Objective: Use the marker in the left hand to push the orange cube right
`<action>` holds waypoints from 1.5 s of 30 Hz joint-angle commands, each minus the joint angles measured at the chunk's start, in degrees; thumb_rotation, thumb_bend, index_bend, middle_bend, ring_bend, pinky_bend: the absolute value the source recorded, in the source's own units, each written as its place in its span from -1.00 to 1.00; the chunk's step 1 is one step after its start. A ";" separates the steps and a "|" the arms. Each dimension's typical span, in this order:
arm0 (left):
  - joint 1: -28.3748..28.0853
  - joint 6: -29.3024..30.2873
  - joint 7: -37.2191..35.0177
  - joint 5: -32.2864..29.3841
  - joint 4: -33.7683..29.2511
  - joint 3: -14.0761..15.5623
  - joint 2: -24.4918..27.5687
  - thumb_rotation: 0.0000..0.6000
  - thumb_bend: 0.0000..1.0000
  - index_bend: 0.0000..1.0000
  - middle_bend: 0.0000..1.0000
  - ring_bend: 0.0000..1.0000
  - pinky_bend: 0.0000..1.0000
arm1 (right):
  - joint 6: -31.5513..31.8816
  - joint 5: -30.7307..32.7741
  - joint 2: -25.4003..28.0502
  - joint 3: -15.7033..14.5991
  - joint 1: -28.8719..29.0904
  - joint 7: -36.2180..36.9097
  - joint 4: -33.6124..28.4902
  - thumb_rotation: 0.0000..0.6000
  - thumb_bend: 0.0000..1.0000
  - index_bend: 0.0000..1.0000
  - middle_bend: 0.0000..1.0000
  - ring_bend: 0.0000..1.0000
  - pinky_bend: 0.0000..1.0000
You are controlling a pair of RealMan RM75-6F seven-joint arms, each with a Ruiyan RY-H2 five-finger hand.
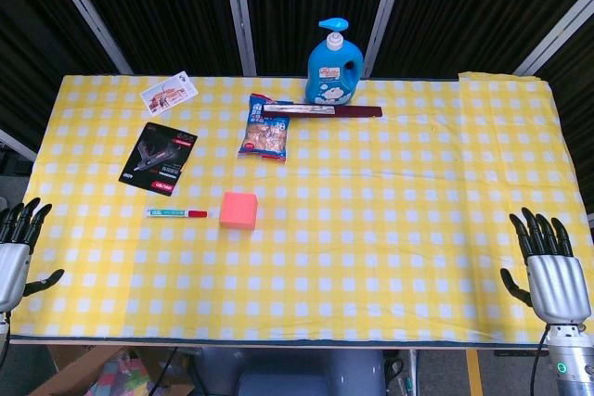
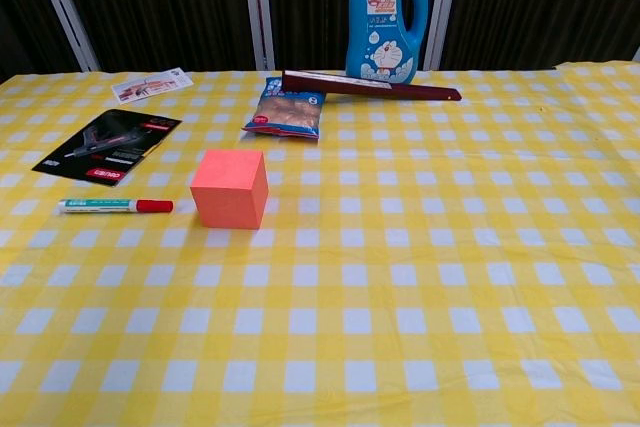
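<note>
The orange cube (image 1: 238, 210) (image 2: 230, 189) sits on the yellow checked tablecloth, left of centre. Just to its left lies a marker (image 1: 175, 213) (image 2: 114, 206) with a white and green barrel and a red cap pointing at the cube, a small gap between them. My left hand (image 1: 17, 248) hangs at the table's left edge, fingers spread, holding nothing. At the right front edge my right hand (image 1: 552, 271) is likewise open and empty. Neither hand shows in the chest view.
A black card (image 1: 159, 159) (image 2: 108, 144) lies behind the marker, a small white card (image 1: 168, 94) further back. A snack bag (image 1: 265, 127) (image 2: 286, 108), a dark red strip (image 1: 325, 111) (image 2: 370, 86) and a blue bottle (image 1: 334, 65) (image 2: 386, 15) stand at the back.
</note>
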 commanded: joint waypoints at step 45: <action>-22.13 -21.33 21.47 -25.01 6.73 -11.68 -17.00 1.00 -0.51 -0.01 -0.78 -0.94 -0.68 | -0.27 -0.60 0.72 -0.31 -0.07 3.53 -0.33 1.00 -0.24 -1.00 -1.00 -1.00 -1.00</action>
